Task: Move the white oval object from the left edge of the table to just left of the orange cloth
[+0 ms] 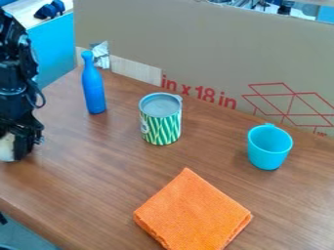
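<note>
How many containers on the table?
3: blue bottle at upper left, striped can near centre, cup at right. White thing by the gripper is partly hidden; can't tell if it's one.

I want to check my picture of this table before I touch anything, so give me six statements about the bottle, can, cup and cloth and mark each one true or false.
1. The bottle stands upright. True.
2. The cloth is nearer the camera than the can. True.
3. The can stands on the cloth. False: it stands apart from the cloth, on the table.
4. The cup is light blue. True.
5. In this view, the bottle is between the can and the cup. False: the can is between the bottle and the cup.
6. The cup is upside down. False: its open top faces up.
</note>
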You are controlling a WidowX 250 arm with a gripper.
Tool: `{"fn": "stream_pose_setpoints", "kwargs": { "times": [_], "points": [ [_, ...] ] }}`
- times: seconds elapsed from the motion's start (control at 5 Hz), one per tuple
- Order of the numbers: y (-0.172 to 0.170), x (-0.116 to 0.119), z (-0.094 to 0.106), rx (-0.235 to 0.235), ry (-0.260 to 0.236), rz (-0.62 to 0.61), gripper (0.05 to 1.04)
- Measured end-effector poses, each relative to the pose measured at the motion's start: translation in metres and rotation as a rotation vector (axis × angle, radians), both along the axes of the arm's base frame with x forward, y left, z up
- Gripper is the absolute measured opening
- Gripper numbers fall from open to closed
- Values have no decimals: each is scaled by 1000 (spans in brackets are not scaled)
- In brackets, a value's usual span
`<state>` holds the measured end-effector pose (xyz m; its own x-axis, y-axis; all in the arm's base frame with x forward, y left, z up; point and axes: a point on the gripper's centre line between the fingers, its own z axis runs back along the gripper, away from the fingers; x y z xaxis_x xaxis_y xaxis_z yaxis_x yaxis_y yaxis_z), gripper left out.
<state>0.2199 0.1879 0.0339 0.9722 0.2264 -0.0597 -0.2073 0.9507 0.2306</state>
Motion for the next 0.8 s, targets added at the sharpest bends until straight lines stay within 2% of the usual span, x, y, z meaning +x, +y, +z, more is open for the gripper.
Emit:
{"fn": "stream_pose_setpoints", "kwargs": {
  "times": [0.2,0.4,0.6,0.8],
  "points": [
    [-9,1,3,3,-15,-16,612],
    [-23,7,25,-1,-103,-62,608],
    [-58,16,31,-84,-98,-147,608],
    [-106,34,23,-162,-79,-275,608]
  ]
}}
